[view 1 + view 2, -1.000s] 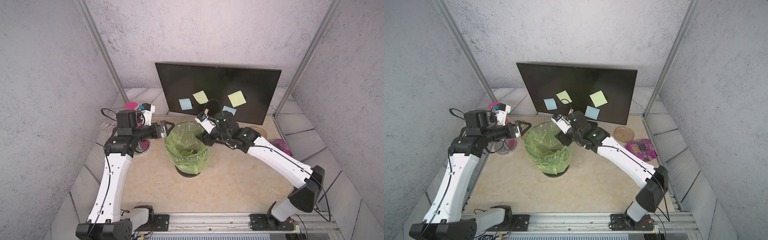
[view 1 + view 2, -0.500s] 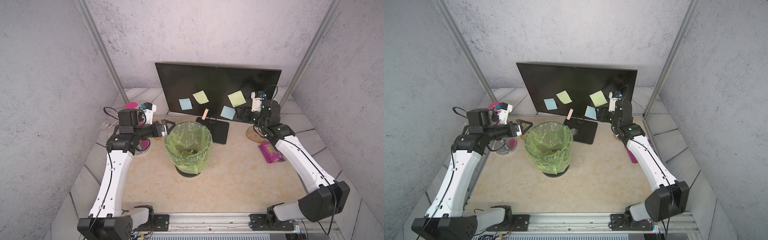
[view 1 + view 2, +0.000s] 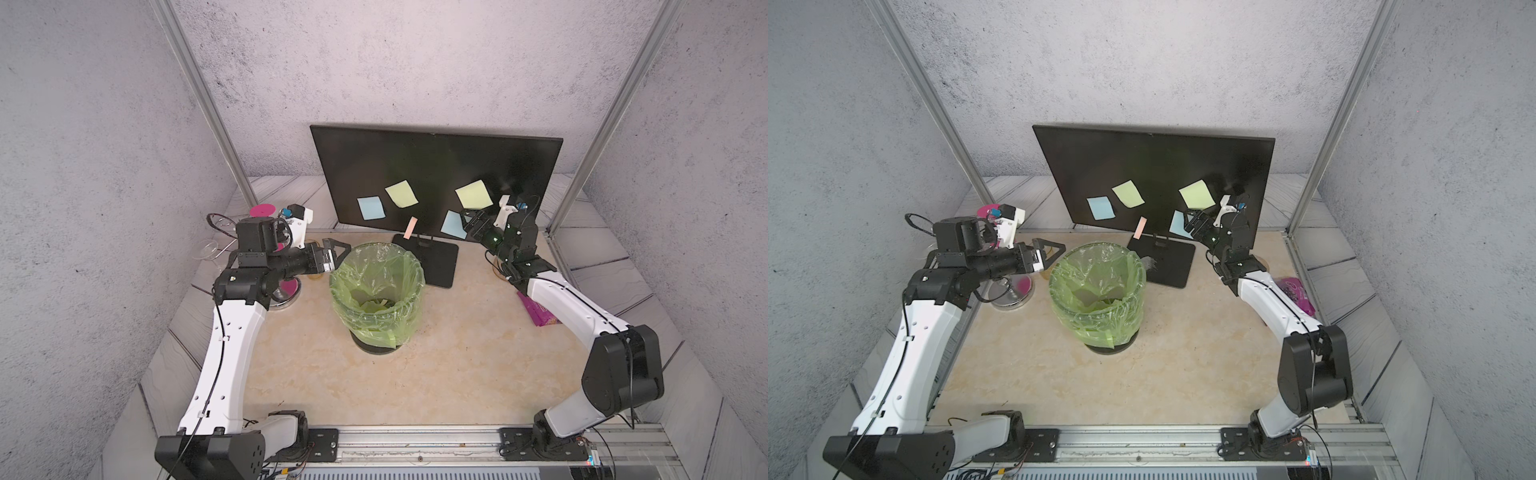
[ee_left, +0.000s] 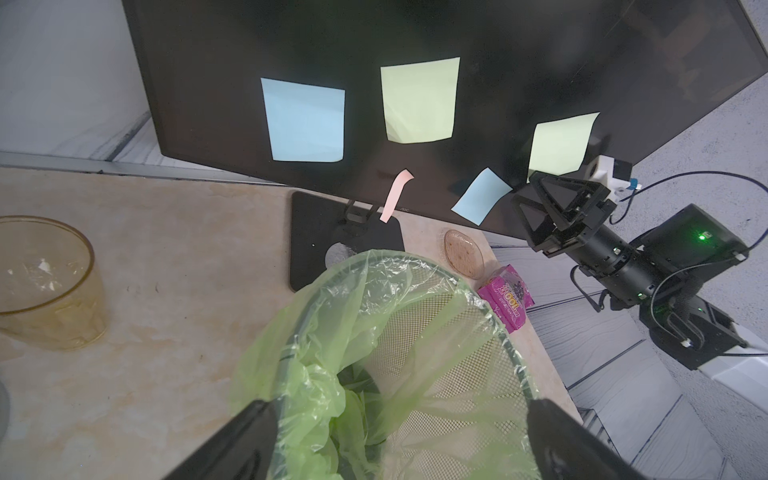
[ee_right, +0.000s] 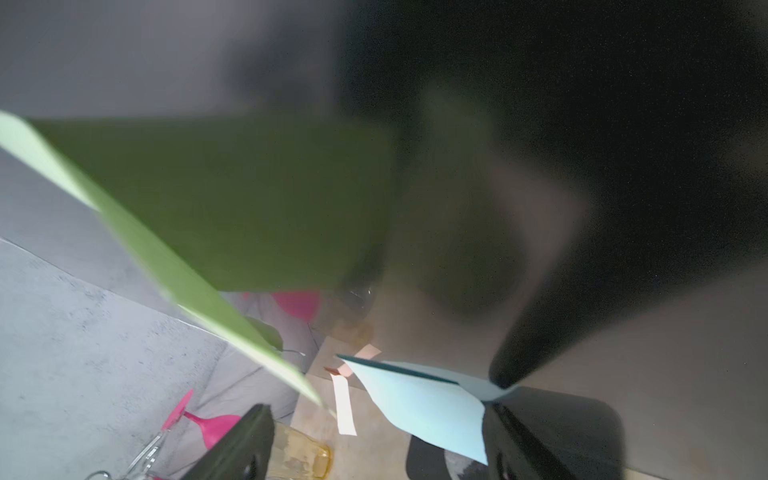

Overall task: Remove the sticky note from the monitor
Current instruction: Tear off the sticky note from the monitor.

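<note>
The black monitor [image 3: 436, 166] [image 3: 1154, 166] stands at the back with several sticky notes on its screen: a blue one [image 3: 370, 208], two yellow-green ones [image 3: 402, 193] [image 3: 473, 194], a lower blue note [image 3: 454, 224] [image 5: 424, 407] and a thin pink strip [image 3: 410, 228]. My right gripper [image 3: 471, 220] [image 5: 374, 449] is open at the screen's lower right. The lower blue note's curled free end hangs between its fingers. My left gripper [image 3: 338, 249] [image 4: 399, 440] is open and empty above the bin's rim.
A mesh bin [image 3: 376, 291] lined with a green bag stands before the monitor's base [image 3: 432, 257]. A pink-stemmed glass [image 3: 286, 286] and an amber cup [image 4: 45, 286] sit at the left. A brown dish [image 4: 463, 253] and pink packet [image 3: 540, 311] lie right.
My right arm swung from over the bin to the monitor's right side, then reached in to the lower blue note with its jaws widening. The left arm stayed almost still.
</note>
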Action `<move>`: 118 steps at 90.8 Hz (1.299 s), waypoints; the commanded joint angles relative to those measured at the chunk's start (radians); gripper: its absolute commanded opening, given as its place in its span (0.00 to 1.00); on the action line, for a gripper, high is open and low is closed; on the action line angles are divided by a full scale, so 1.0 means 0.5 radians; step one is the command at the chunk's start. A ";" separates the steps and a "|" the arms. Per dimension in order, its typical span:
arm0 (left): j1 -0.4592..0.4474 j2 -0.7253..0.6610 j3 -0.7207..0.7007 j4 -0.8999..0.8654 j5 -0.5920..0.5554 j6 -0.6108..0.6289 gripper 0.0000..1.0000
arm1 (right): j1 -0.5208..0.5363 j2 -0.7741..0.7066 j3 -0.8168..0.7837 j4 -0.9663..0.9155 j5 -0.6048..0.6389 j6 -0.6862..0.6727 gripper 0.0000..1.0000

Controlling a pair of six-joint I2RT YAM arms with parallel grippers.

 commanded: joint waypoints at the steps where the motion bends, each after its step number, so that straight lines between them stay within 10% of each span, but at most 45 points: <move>1: 0.016 -0.015 -0.014 0.039 0.033 0.011 1.00 | -0.007 0.040 0.006 0.236 -0.015 0.140 0.82; 33: 0.016 -0.011 -0.013 0.039 0.042 0.008 1.00 | -0.001 0.127 0.067 0.369 -0.041 0.171 0.78; 118: 0.016 -0.014 -0.011 0.019 0.057 0.030 1.00 | -0.005 -0.018 -0.051 0.510 -0.094 0.173 0.19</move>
